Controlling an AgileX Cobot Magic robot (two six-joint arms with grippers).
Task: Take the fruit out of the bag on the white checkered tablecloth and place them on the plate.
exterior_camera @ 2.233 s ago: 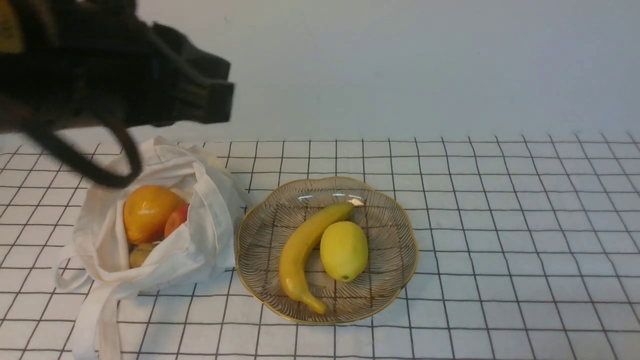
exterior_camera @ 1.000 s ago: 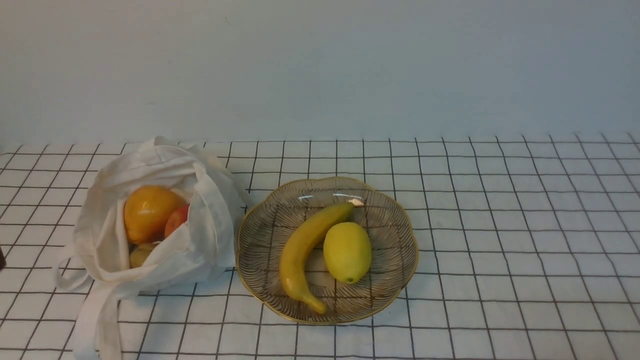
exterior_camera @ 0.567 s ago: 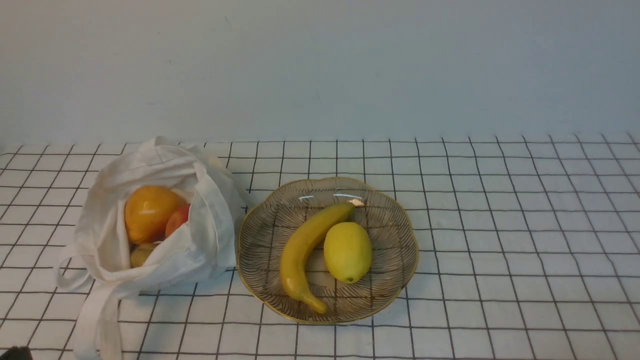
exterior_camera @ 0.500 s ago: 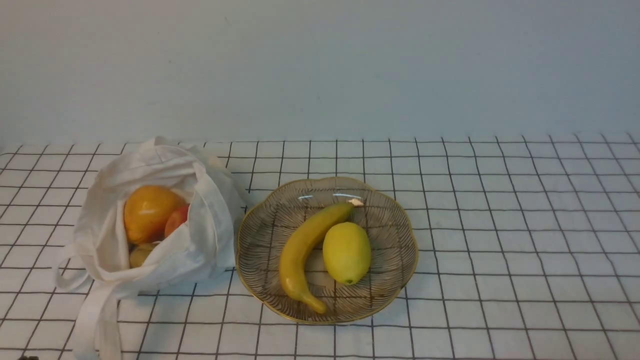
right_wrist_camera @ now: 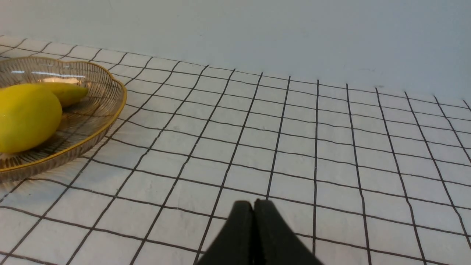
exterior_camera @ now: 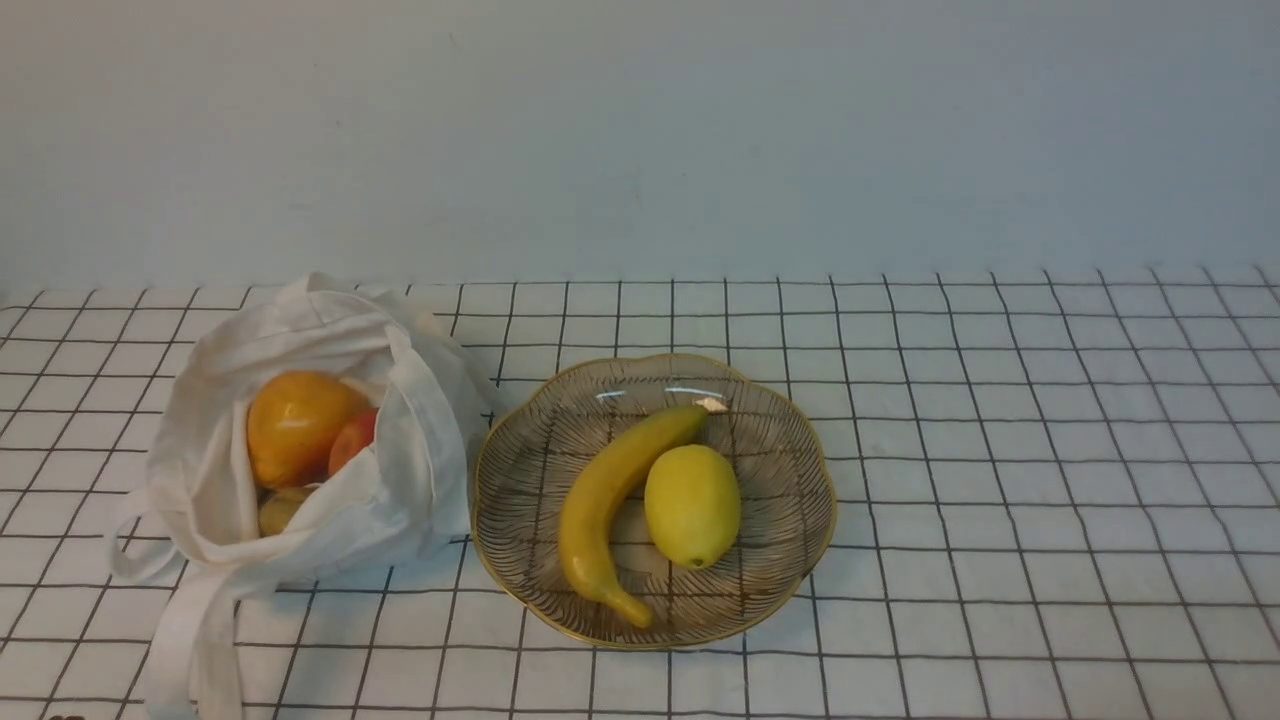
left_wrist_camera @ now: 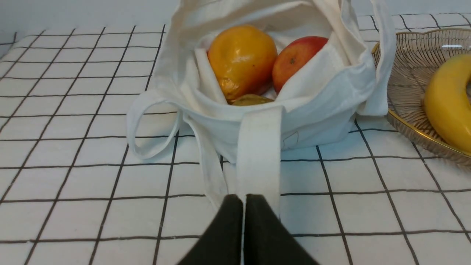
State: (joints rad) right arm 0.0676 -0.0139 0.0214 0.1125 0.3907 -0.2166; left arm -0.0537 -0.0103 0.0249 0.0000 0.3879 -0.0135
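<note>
- The white checkered tablecloth (exterior_camera: 1000,450) covers the worktop.
- The bag (exterior_camera: 400,480) lies just left of the plate (exterior_camera: 790,590), mouth open.
- On the plate: lemon (exterior_camera: 692,505) beside a banana (exterior_camera: 600,510).
- In the bag: orange fruit (exterior_camera: 295,425), red fruit (exterior_camera: 352,440), dull yellowish fruit (exterior_camera: 280,508).
- Left claw (left_wrist_camera: 243,206) pressed closed, empty, near a strap.
- Right claw (right_wrist_camera: 253,211) closed, empty.

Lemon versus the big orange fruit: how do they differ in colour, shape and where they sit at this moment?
The lemon is pale yellow; the orange fruit is deep orange. The lemon is oval with a small nub at one end, while the orange fruit is rounder and looks larger. The lemon lies on the plate beside a banana; the orange fruit sits inside the bag, against a red fruit. Both are smooth and glossy, and no gripper touches either.
</note>
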